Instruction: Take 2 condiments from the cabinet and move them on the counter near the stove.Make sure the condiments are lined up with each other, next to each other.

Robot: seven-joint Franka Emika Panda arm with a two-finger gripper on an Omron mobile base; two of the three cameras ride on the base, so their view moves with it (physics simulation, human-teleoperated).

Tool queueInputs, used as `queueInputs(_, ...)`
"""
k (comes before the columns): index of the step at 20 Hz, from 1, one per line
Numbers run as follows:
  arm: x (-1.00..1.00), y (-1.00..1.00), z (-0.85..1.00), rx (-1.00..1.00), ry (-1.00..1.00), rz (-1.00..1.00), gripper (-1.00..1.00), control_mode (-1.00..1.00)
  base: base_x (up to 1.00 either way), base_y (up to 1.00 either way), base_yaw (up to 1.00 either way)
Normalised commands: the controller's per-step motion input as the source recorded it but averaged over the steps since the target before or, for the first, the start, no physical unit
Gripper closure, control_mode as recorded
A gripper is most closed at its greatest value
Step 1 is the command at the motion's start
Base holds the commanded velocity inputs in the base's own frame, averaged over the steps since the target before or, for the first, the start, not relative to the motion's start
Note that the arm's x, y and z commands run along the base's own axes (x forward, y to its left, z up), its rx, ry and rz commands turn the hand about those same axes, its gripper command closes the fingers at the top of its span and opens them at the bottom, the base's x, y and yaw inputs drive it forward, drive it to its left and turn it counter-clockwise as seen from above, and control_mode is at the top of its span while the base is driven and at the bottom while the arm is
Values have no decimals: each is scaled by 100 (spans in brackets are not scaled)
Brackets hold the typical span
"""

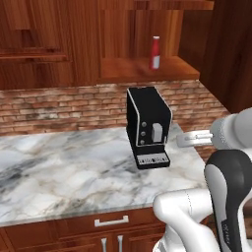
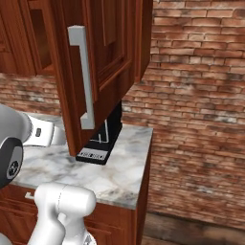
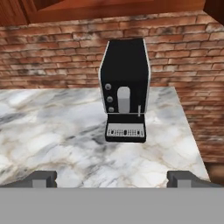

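Red bottle point(image 1: 155, 52) — slim, with a white cap, stood upright on the open shelf point(image 1: 147, 70) of the cabinet point(image 1: 83, 44). Sat toward the right end of that shelf, high above the tabletop point(image 1: 59, 167) and a little behind the black coffee machine point(image 1: 147, 125). Was well apart from the claw point(image 3: 113, 179).

Claw: spread wide and held nothing. Showed its two dark tips far apart at the bottom of the hand view. Hung low over the front of the tabletop and looked straight at the coffee machine point(image 3: 125, 87), with the brick wall point(image 3: 52, 52) behind it. Pointed well under the shelf, so probably needed to go up a long way first.

About the bottle: looked small and light, so likely easy to lift. Looked hard and smooth too — maybe slippery. Tall and thin, so likely to tip over from a bump on the top. Best taken around the middle of the red part, one tip on each side, from the front. Better not taken by the white cap, since too narrow there and could slide out. Needed a slow push in past the coffee machine, then a soft squeeze, then a straight lift before pulling back out of the shelf.
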Motion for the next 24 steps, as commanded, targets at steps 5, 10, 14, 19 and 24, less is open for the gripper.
queueInputs(5,0,0,0,0,0,0,-100,100,46,0,0)
queueInputs(10,0,0,0,0,0,0,-100,100,50,1,0)
queueInputs(14,0,0,0,0,0,0,-100,100,73,9,0)
queueInputs(19,0,0,0,0,0,0,-100,100,26,0,0)
queueInputs(24,0,0,0,0,0,0,-100,100,0,0,0)
